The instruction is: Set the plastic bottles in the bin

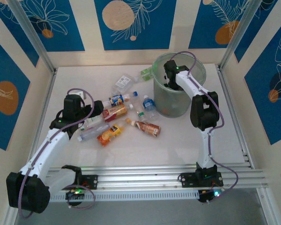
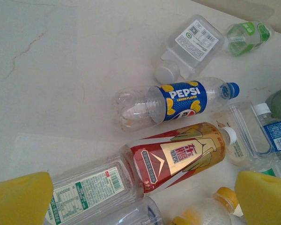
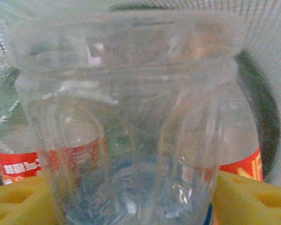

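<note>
Right wrist — bottle between fingers.

Bottles clustered on table left of bin; one just beside bin's far-left; more inside bin.

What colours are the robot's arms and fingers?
Both the left arm and right arm are white tubes with chunky black joints. A purple cable loops along each. The fingers are bright yellow pads, and tiny green lights glow at the bases.
</note>
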